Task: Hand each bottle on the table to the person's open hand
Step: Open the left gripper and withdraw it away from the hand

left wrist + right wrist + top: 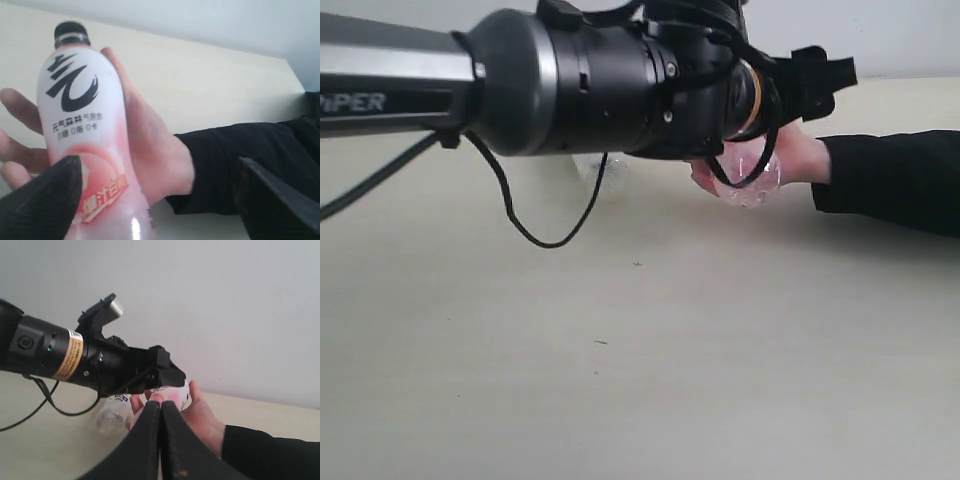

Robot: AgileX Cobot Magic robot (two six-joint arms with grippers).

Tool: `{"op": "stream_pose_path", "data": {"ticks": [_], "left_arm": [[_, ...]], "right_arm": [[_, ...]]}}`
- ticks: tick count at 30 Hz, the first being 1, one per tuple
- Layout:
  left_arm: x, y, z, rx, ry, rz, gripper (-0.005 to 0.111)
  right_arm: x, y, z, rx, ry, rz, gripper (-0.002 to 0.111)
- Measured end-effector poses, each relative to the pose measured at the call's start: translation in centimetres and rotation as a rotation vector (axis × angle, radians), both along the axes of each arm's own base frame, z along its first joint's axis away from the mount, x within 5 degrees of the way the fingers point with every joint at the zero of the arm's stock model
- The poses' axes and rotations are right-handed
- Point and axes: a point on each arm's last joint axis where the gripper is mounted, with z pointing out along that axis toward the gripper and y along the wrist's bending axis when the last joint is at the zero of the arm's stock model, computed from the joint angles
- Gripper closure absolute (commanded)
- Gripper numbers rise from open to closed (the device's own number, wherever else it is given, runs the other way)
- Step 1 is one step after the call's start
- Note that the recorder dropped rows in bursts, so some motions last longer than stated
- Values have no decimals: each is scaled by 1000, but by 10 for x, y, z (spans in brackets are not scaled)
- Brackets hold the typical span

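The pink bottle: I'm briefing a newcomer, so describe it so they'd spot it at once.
Over the pale table is a person's open hand with a black sleeve. The pink bottle lies across its palm. Its black cap and bold black brush characters distinguish it from the clear bottle nearby.

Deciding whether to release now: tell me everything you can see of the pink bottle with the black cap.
The pink bottle looks like plastic, with a black cap and a wrap that is white above and fades to pink below. The wrap bears a bold black brush character, small print and a peach picture. It rests on the palm of the person's open hand. One finger of the open left gripper overlaps its lower part; contact is unclear.
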Motion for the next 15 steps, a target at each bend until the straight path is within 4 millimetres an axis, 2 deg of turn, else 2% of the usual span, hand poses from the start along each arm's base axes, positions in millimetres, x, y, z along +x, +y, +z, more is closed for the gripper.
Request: {"op": "stream_pose_path", "data": {"ticks": [2,4,7,12,15], "left_arm": [[-2,4,15,5,-34,-14,29],[-5,9,32,23,-74,-18,37],[-8,24,56,89,-134,22,58],[-16,61,90,243,-165,219,106],[-20,78,100,351,-162,286,107]], "right_arm": [[0,0,0,0,0,0,108],[0,0,0,0,0,0,108],[0,0,0,0,0,0,108],[0,0,0,0,0,0,108],[0,0,0,0,0,0,108]]}}
